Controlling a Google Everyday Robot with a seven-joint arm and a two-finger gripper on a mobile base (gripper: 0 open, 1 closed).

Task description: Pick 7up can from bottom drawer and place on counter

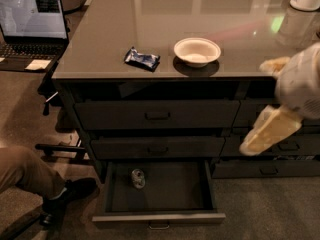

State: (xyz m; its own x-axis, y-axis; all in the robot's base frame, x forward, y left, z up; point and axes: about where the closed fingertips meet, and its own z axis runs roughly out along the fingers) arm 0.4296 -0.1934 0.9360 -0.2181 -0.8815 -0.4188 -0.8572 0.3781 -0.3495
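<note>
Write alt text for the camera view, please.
A small silvery 7up can sits in the open dark grey bottom drawer. The robot's open cream pincer is at the right, near the front edge of the glossy grey counter.

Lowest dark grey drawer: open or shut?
Open: the lowest dark grey drawer is pulled out, exposing the small silvery can inside. The pale gripper hovers at its upper right.

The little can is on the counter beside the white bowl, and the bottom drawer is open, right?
Not quite. The camera view shows the 7up can inside the open bottom drawer, not on the counter beside the white bowl. The drawer is open. The gripper hangs open and empty at the right, off the counter's front edge.
</note>
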